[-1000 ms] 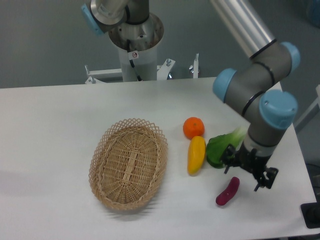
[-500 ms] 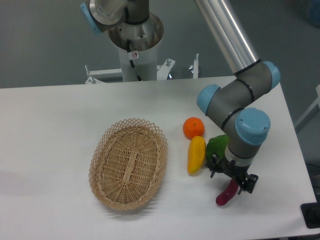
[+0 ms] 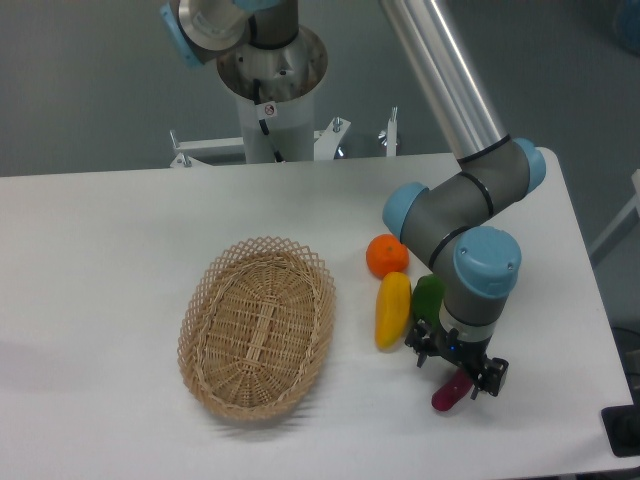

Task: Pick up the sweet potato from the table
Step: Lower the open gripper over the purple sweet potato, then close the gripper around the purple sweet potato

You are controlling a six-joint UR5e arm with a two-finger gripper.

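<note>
Sweet potato [image 3: 449, 393] lies on the table [image 3: 110, 250] in the lower right of the frame, w/ only its lower magenta end showing; the upper part is hidden under the gripper [image 3: 456, 362]. It sits tilted, low end pointing toward bottom left. Gripper is right over it, dark fingers on either side of the covered upper end, jaws apart. Can't tell if the fingers actually touch the veg.

Above the gripper, the wrist w/ a blue cap [image 3: 487, 262] and grey arm links run up toward the top centre of the frame, ending in a long silver tube [image 3: 440, 75].

Just left of the gripper, a green vegetable [image 3: 428, 297] peeks out, mostly covered by the wrist. Left of that, touching or nearly so, is a yellow vegetable [image 3: 392, 309], elongated, standing roughly vertical in the frame. An orange [image 3: 387, 255] sits just above the yellow one's top end, close to or touching it.

Further left, approx. mid-frame, an oval wicker basket [image 3: 257, 326] rests on the tabletop, long axis near vertical, well apart from the sweet potato, nothing visible inside.

At top centre-left, behind the far edge of the table, the robot base [image 3: 270, 85] stands on a white mount w/ a grey wall behind.
</note>
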